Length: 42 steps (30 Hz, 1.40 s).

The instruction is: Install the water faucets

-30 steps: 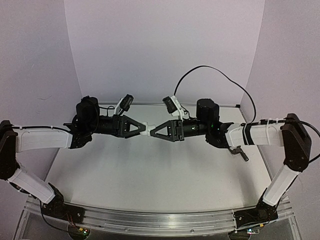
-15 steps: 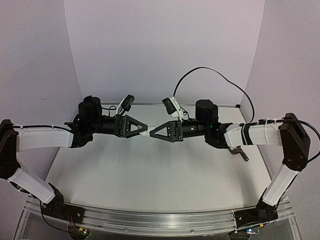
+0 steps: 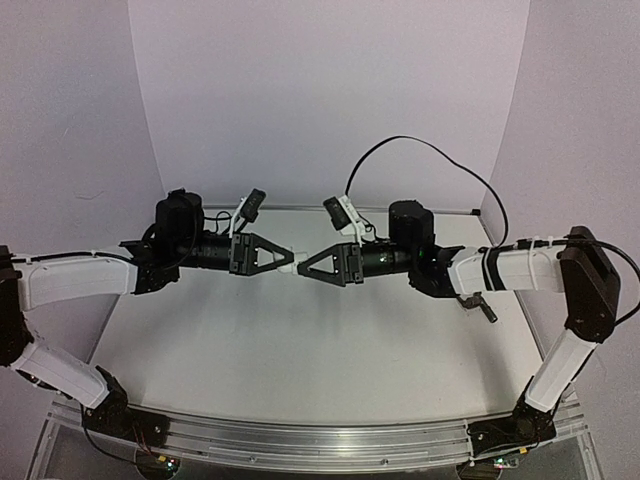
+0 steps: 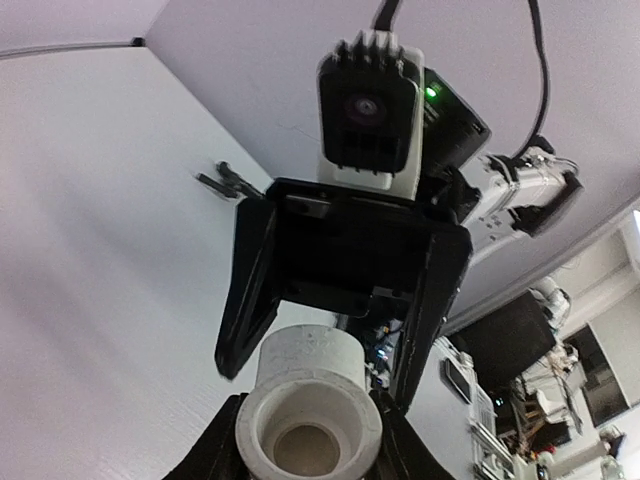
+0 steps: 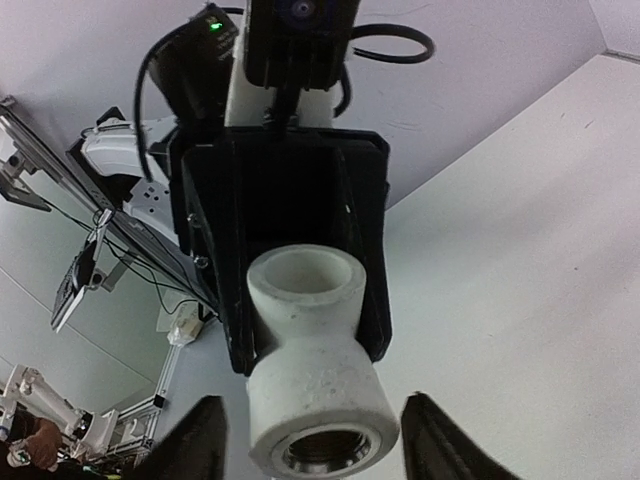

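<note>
The white fitting [image 3: 296, 261] is held in the air at mid-table, between the two gripper tips. My left gripper [image 3: 287, 259] is shut on it; in the left wrist view the fitting [image 4: 308, 400] sits squeezed between my lower fingers [image 4: 308, 445]. My right gripper [image 3: 306, 265] faces it, open. In the right wrist view its fingertips [image 5: 322, 440] stand wide either side of the fitting's threaded end [image 5: 320, 400] without touching. The black tap [image 3: 480, 304] lies on the table under the right forearm. It also shows in the left wrist view [image 4: 226, 182].
White table [image 3: 300, 350] with purple walls behind and at both sides. The right arm's cable [image 3: 420, 145] loops above the grippers. An aluminium rail [image 3: 300, 435] runs along the near edge.
Both arms have shifted slightly left, the left forearm swinging outward. The fitting stays in the left gripper, with the tips still meeting at mid-table.
</note>
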{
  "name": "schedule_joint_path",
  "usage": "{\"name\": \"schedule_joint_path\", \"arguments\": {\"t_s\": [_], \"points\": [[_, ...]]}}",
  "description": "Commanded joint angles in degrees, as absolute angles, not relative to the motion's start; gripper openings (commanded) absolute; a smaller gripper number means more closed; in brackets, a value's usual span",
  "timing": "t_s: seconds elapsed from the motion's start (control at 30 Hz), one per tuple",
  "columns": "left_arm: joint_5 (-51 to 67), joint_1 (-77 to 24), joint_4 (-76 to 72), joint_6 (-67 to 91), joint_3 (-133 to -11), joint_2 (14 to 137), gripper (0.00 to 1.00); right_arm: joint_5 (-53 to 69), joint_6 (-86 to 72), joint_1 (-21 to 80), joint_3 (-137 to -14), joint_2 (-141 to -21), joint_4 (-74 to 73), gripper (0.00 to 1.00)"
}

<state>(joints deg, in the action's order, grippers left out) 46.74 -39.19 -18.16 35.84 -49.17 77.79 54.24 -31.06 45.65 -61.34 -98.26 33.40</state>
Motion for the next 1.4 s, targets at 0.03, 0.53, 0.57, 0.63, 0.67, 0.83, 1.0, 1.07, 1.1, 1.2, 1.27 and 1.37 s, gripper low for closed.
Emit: {"name": "schedule_joint_path", "arguments": {"t_s": [0.03, 0.53, 0.57, 0.63, 0.67, 0.83, 1.0, 1.07, 1.1, 1.2, 1.27, 1.37], "points": [[18.6, -38.4, 8.7, 21.8, -59.4, 68.8, 0.0, 45.3, -28.3, 39.3, -57.2, -91.2, 27.0, 0.74], [-2.0, -38.1, 20.0, 9.4, -67.7, 65.8, 0.0, -12.3, -14.1, 19.7, -78.9, -92.4, -40.4, 0.94], [-1.8, -38.1, 19.8, 9.1, -67.5, 65.6, 0.0, -10.2, -14.6, 17.2, -78.8, -92.7, -40.4, 0.95], [-1.2, -38.1, 20.3, 8.8, -67.6, 65.0, 0.0, -4.2, -15.1, 12.5, -77.9, -92.9, -39.4, 0.96], [-0.7, -38.1, 20.7, 8.8, -67.8, 64.3, 0.0, -1.2, -15.5, 9.6, -77.4, -93.3, -38.6, 0.96], [3.3, -38.1, 20.9, 9.0, -68.1, 61.8, 0.0, 9.0, -16.7, 1.1, -75.9, -97.7, -36.1, 0.98], [5.6, -38.1, 23.3, 8.9, -70.2, 62.2, 0.0, 17.8, -18.2, -5.1, -73.5, -100.3, -32.2, 0.98], [4.9, -38.1, 23.8, 8.3, -70.1, 62.0, 0.0, 20.1, -18.9, -6.2, -72.6, -101.3, -30.9, 0.98], [4.2, -38.1, 23.7, 7.9, -69.7, 61.7, 0.0, 20.5, -19.1, -6.4, -72.3, -102.0, -30.5, 0.98], [2.0, -38.1, 23.0, 7.4, -68.9, 60.8, 0.0, 20.9, -20.0, -6.4, -70.4, -103.1, -28.9, 0.98], [0.9, -38.1, 23.2, 7.3, -68.8, 60.1, 0.0, 20.8, -20.4, -6.5, -69.1, -103.2, -27.9, 0.98], [0.5, -38.1, 23.6, 7.2, -68.5, 59.5, 0.0, 20.5, -20.7, -6.8, -66.9, -103.2, -26.7, 0.98]]}}
